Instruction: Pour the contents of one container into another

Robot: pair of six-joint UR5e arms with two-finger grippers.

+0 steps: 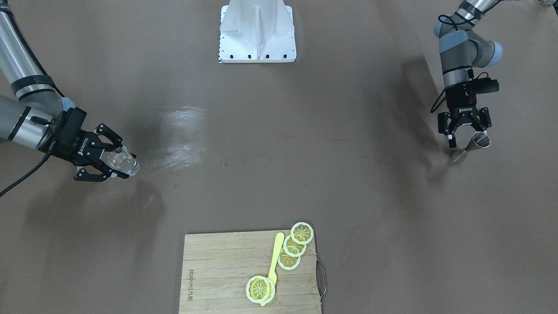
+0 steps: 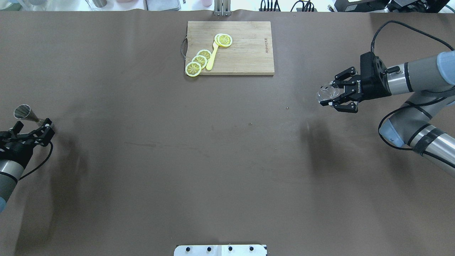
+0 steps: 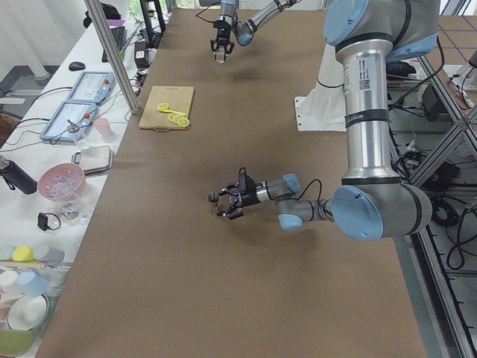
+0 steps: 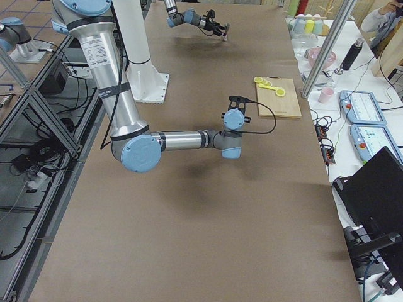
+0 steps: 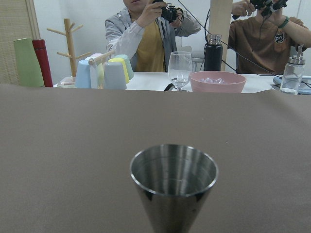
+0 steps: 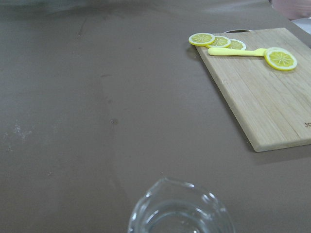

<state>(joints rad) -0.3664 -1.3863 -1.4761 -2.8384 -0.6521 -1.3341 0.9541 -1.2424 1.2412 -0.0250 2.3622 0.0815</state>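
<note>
The clear glass cup (image 1: 117,159) is lifted off the table at the robot's right, with my right gripper (image 1: 127,165) shut on its sides. It is also seen in the overhead view, cup (image 2: 328,91) in right gripper (image 2: 326,96), and its rim and pouring lip (image 6: 180,211) sit at the bottom of the right wrist view. The steel hourglass jigger (image 1: 473,146) stands upright on the table at the far left side (image 2: 28,114). My left gripper (image 1: 467,135) is low and level just behind it, jaws spread wide. The jigger's upper cone (image 5: 173,187) sits at the lower middle of the left wrist view.
A wooden cutting board (image 2: 245,53) with several lemon slices (image 2: 199,61) and a yellow utensil (image 2: 212,57) lies at the far middle of the table. The white robot base (image 1: 257,32) is on the near side. People, cups and bowls stand beyond the far side.
</note>
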